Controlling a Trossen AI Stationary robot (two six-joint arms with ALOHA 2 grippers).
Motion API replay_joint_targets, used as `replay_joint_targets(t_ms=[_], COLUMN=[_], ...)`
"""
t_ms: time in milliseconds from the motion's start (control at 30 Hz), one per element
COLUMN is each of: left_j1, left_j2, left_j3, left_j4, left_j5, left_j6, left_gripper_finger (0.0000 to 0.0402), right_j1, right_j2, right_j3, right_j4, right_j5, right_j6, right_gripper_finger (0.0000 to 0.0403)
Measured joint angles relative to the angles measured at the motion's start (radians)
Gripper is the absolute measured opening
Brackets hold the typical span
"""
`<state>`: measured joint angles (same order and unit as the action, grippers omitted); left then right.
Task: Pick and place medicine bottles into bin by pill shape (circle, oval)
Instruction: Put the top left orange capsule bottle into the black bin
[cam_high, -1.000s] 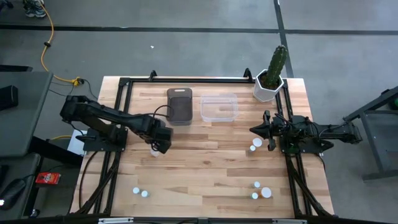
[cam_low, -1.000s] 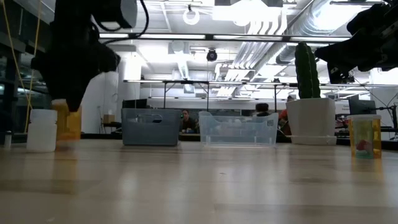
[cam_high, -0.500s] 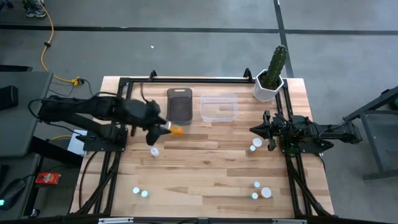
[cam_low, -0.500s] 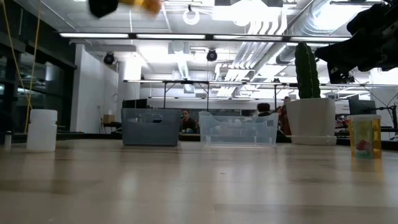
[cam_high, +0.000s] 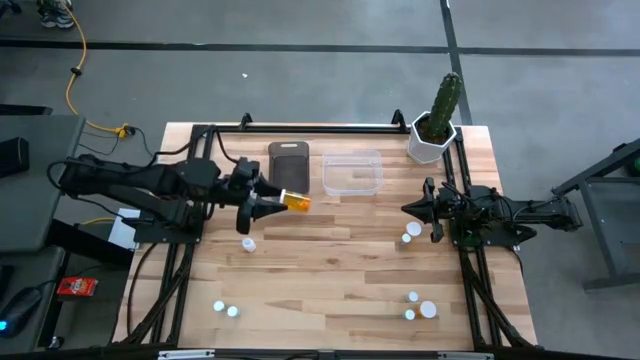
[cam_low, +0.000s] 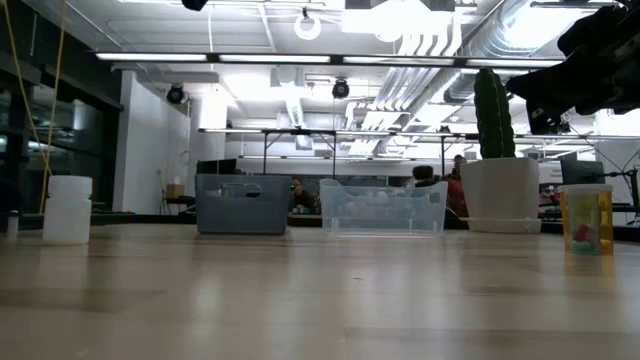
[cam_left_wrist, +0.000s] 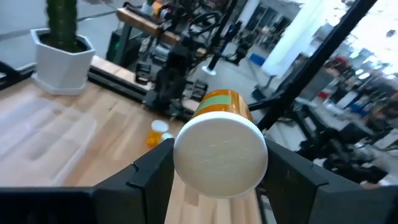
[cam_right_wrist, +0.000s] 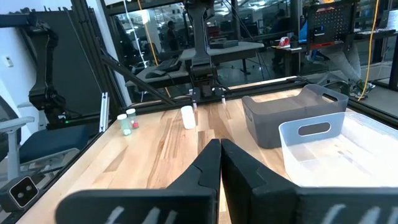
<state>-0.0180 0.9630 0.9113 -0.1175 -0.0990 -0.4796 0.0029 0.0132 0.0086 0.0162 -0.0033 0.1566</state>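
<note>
My left gripper (cam_high: 270, 204) is shut on an amber bottle (cam_high: 296, 202) with a white cap, held high above the table just in front of the dark grey bin (cam_high: 288, 170). A white bottle (cam_high: 247, 243) stands on its base below it and also shows in the low view (cam_low: 68, 208). My right gripper (cam_high: 412, 208) is shut and empty, hovering at the table's right near two bottles (cam_high: 411, 234). The clear bin (cam_high: 352, 173) sits on the table beside the grey one. My left gripper pinches the amber bottle between its two fingers (cam_left_wrist: 152, 177) at the cap end (cam_left_wrist: 220, 155). The fingers lie level, pointing toward the table's right, and run along the bottle. The amber body (cam_left_wrist: 221, 102) sticks out past the fingertips, lying on its side, lifted clear.
A potted cactus (cam_high: 435, 122) stands at the far right corner. Three bottles (cam_high: 418, 306) stand near the front right, two (cam_high: 225, 309) near the front left. An amber bottle (cam_low: 587, 218) shows at the right in the low view. Black rails edge the table.
My left gripper has taken the amber bottle from beside the white bottle, risen high, and gone toward the far edge and the right. It has turned from pointing down to level. The bottle has tipped from upright onto its side.
</note>
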Motion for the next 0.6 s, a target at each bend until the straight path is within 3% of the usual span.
replay_joint_targets(t_ms=[300, 467, 600], left_j1=[0.014, 0.137, 0.294], left_j2=[0.0, 0.043, 0.14], left_j3=[0.015, 0.146, 0.29], left_j4=[-0.031, -0.276, -0.545], left_j5=[-0.031, -0.095, -0.063], left_j6=[-0.002, 0.03, 0.083], left_gripper_finger=[0.0193, 0.0193, 0.0193], right_j1=[0.0, 0.0, 0.0], right_j2=[0.0, 0.0, 0.0], right_j3=[0.0, 0.0, 0.0], right_j4=[0.0, 0.0, 0.0], right_j5=[0.0, 0.0, 0.0], right_j6=[0.0, 0.0, 0.0], right_gripper_finger=[0.0005, 0.0005, 0.0005])
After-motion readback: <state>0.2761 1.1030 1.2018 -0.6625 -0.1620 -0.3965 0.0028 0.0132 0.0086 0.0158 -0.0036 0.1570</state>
